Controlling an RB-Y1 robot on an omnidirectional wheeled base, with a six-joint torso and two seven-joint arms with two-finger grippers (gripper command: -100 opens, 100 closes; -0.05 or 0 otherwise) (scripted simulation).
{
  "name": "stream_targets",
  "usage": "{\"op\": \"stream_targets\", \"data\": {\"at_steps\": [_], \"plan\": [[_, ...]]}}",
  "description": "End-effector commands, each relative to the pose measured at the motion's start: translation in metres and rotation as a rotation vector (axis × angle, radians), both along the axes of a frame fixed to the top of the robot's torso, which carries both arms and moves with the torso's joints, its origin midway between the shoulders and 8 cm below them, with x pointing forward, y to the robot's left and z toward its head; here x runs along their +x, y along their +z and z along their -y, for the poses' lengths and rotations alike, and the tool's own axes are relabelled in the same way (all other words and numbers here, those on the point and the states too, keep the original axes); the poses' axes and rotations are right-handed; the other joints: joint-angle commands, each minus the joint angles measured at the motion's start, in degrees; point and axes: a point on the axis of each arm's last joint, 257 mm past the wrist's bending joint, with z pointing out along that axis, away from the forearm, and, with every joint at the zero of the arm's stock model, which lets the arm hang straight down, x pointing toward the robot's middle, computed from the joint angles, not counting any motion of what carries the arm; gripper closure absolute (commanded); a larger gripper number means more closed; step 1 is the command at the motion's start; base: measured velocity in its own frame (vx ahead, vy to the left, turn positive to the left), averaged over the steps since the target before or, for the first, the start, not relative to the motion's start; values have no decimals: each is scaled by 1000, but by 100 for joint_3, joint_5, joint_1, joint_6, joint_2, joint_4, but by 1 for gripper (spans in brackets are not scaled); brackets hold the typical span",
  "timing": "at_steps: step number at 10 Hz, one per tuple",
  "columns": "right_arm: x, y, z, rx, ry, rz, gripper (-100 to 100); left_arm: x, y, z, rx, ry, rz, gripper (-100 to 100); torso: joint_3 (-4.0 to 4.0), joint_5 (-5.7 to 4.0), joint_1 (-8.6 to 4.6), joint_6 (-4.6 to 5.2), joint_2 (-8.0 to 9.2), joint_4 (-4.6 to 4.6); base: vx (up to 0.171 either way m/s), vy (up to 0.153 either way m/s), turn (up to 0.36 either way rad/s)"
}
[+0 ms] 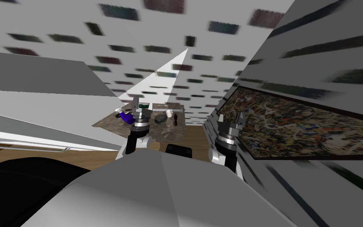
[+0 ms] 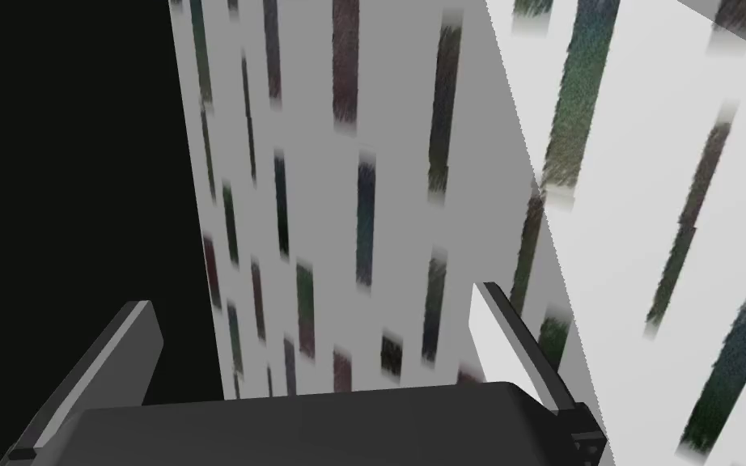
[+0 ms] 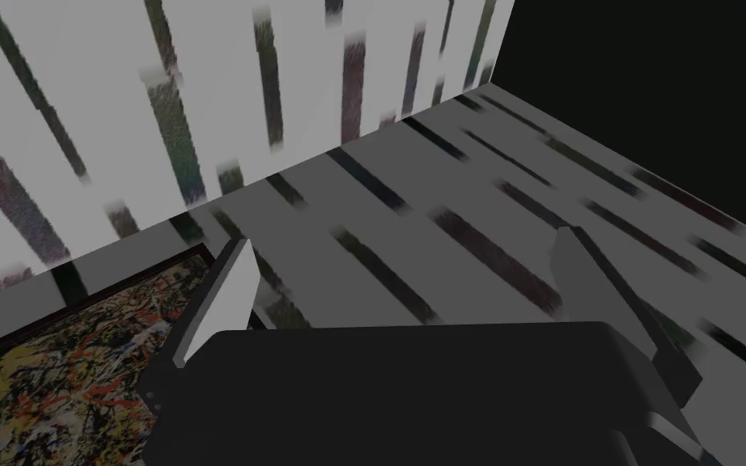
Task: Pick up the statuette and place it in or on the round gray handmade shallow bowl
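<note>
A dark statuette (image 1: 175,119) stood upright on a mottled brown table (image 1: 173,133), just beside a shallow grey bowl (image 1: 160,118) and a white mug (image 1: 169,113), a blue object (image 1: 127,117) nearby.

Home, framed painting (image 1: 302,126), table (image 1: 106,121) with mug (image 1: 169,113)

Sm. dark statuette (image 1: 175,119) upright, gray bowl (image 1: 161,118) just beside

White walls (image 1: 169,27) carry scattered dark rectangular marks. Wood floor (image 1: 98,157) lies under a mottled brown table (image 1: 106,121), possibly stone-topped. A dark-framed splatter painting (image 1: 302,126) hangs on the right-hand wall.
</note>
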Motion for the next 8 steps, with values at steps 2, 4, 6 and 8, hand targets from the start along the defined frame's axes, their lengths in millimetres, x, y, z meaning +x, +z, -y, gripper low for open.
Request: {"op": "stream_targets", "data": {"at_steps": [2, 4, 6, 8], "plan": [[0, 0, 0, 0, 0, 0, 0, 4, -10, -4, 64, 14, -37, -100, 11, -2, -14, -2, 22, 4, -125, -85, 139], [0, 0, 0, 0, 0, 0, 0, 9, -23, -13, 96, 47, -74, -100, 36, -11, -48, 0, 62, 14, -180, -132, 135], [0, 0, 0, 0, 0, 0, 0, 17, -41, -23, 132, 91, -127, -100, 42, -12, -54, 0, 72, 16, -202, -152, 113], [0, 0, 0, 1, 0, 0, 0, 27, -65, -34, 183, 138, -200, -100, 43, -17, -76, 1, 72, 17, -194, -194, 67]]}}
